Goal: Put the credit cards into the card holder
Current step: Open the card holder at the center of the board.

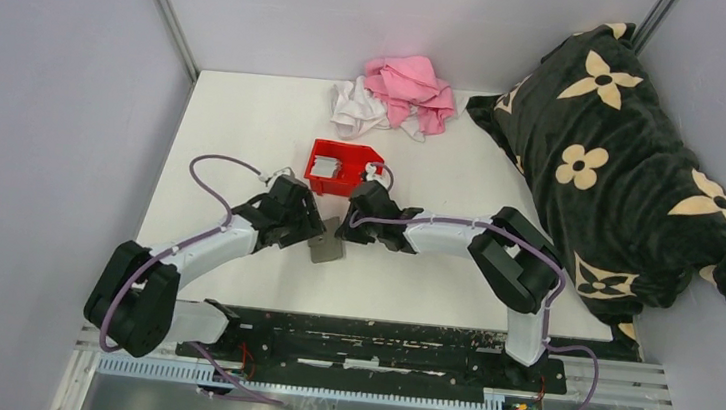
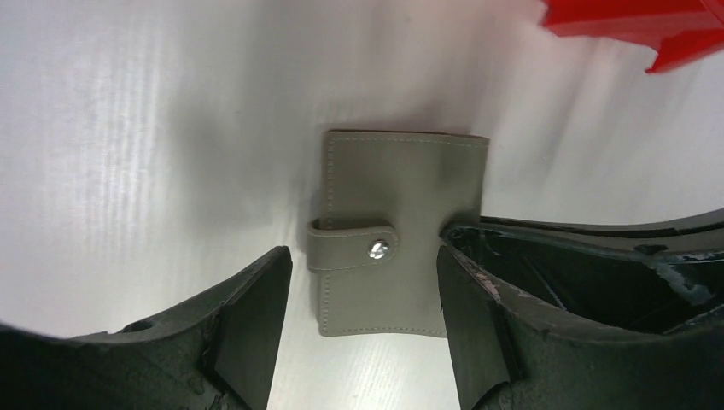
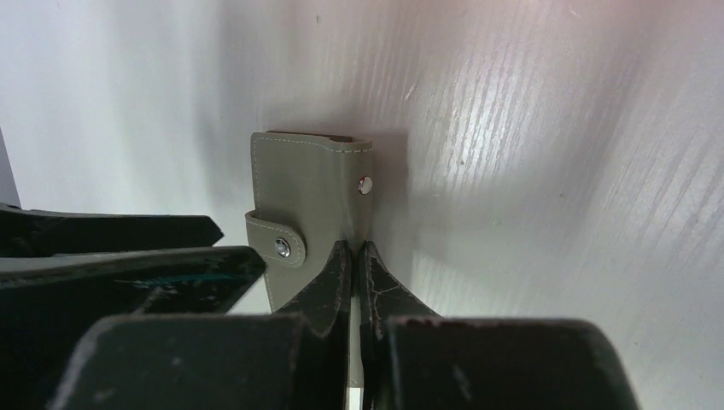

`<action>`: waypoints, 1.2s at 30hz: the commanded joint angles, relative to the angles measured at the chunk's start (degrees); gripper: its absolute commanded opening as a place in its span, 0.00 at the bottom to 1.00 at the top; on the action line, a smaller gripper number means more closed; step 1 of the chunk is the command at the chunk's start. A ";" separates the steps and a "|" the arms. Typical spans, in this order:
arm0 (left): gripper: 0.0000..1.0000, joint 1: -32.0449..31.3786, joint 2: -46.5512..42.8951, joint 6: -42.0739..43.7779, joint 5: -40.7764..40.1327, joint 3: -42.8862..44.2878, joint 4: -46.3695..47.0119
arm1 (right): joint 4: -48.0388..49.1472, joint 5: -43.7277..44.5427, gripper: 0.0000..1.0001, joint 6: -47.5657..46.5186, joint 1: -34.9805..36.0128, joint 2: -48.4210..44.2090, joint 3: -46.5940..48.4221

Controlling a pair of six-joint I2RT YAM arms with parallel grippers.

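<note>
The card holder (image 1: 327, 249) is a flat grey wallet lying closed on the white table, its strap snapped shut. It also shows in the left wrist view (image 2: 401, 196) and in the right wrist view (image 3: 307, 188). My left gripper (image 1: 312, 228) is open, and in its wrist view (image 2: 363, 256) a finger stands on each side of the wallet without touching it. My right gripper (image 1: 349, 226) is shut, with its tips (image 3: 353, 249) at the wallet's right edge. The credit cards (image 1: 325, 168) lie as a pale stack in the red bin (image 1: 356, 154).
The red bin stands just behind both grippers, and its corner shows in the left wrist view (image 2: 649, 26). A pink cloth (image 1: 411, 84) and a white cloth (image 1: 356, 109) lie at the table's far edge. A black flowered blanket (image 1: 615, 159) covers the right side.
</note>
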 commanded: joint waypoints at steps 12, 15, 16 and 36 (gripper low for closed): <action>0.71 -7.82 9.94 5.14 -6.15 11.21 -9.32 | -2.44 1.58 0.01 -3.14 0.83 -4.23 -1.90; 0.70 -9.01 11.65 5.18 -7.91 12.40 -11.46 | -2.48 1.49 0.01 -3.25 0.83 -4.58 -2.27; 0.69 -9.39 12.23 5.32 -8.39 12.80 -12.00 | -2.52 1.32 0.01 -3.36 0.83 -4.60 -2.35; 0.51 -16.00 20.32 5.39 -18.53 16.62 -19.50 | -4.11 0.70 0.01 -4.65 -0.19 -6.67 -4.48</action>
